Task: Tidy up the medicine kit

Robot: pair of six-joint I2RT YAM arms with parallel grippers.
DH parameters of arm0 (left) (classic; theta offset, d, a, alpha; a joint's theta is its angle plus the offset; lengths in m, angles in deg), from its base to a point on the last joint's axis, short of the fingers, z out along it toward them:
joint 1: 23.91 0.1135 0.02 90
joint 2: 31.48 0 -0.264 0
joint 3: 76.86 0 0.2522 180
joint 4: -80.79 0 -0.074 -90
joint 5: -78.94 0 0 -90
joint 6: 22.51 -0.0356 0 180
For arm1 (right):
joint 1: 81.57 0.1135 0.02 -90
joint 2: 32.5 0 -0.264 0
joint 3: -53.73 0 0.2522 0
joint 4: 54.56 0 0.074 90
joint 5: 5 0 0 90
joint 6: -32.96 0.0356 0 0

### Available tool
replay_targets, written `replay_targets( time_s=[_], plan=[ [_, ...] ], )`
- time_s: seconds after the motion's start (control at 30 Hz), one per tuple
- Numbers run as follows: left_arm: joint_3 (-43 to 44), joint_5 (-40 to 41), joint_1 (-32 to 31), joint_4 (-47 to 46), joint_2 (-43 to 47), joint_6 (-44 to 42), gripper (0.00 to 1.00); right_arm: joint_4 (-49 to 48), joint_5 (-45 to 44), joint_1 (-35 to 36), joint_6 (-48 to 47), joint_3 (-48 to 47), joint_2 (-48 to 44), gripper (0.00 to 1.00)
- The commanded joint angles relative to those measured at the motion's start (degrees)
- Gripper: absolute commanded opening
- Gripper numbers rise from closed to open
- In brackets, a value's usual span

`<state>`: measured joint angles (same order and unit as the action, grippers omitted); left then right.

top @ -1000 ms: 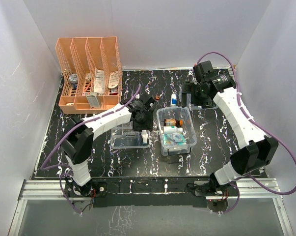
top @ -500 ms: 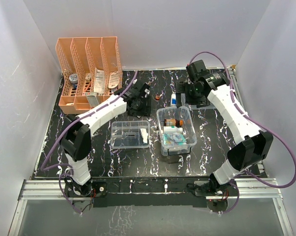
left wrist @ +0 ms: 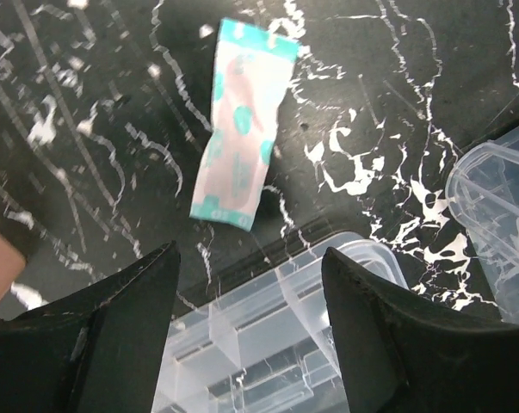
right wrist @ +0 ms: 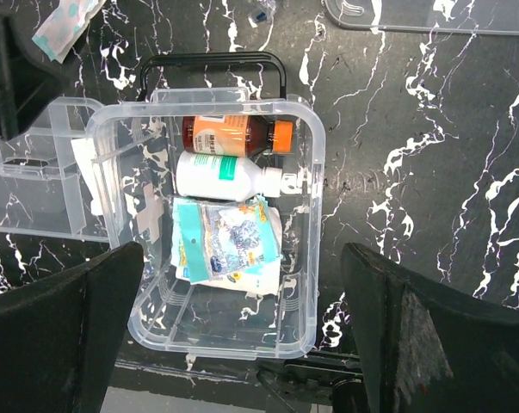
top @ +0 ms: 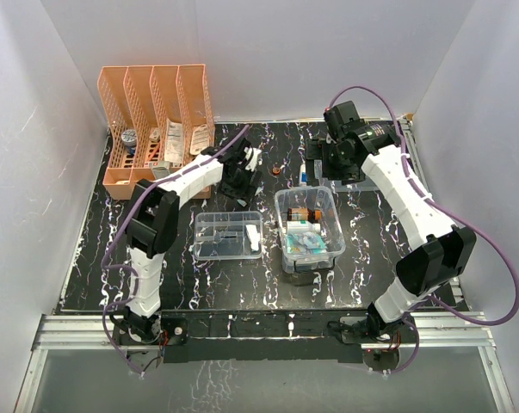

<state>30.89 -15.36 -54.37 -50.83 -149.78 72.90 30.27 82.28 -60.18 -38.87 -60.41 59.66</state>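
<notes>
sitting mid-way across the black marbled table (top: pixel 95 258), the medicine kit (right wrist: pixel 315 215) stands open-topped under the right gripper (right wrist: pixel 242 275), whose jaws gape wide on nothing. just left of it, the divided tray (left wrist: pixel 268 344) is cut off by the left gripper (left wrist: pixel 248 262), also spread and empty. only an edge of the clear lid (right wrist: pixel 431 17) shows. inside the kit lie an amber bottle (right wrist: pixel 229 135), a white bottle (right wrist: pixel 225 175) and crumpled packets (right wrist: pixel 229 241), labels unreadable. a teal-and-pink sachet (left wrist: pixel 240 129) lies flat beyond the tray.
</notes>
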Motion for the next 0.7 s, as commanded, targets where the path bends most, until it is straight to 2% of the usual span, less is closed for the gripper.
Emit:
replay_targets(
  time_s=[0.0,0.23,0.67],
  plan=[
    [5.08,-6.45,0.21,0.11,-1.51,-8.26,0.65,-0.12,1.63,0.86,0.0,-2.63,-0.21,0.98],
    [8.09,-5.0,0.64,0.0,-4.09,-11.68,0.65,1.06,2.04,2.84,0.62,-2.39,-0.15,0.98],
    [8.54,-4.1,0.76,-0.36,-5.39,-13.11,0.64,-0.52,-3.74,4.36,13.07,-0.31,-1.71,0.98]
  ],
)
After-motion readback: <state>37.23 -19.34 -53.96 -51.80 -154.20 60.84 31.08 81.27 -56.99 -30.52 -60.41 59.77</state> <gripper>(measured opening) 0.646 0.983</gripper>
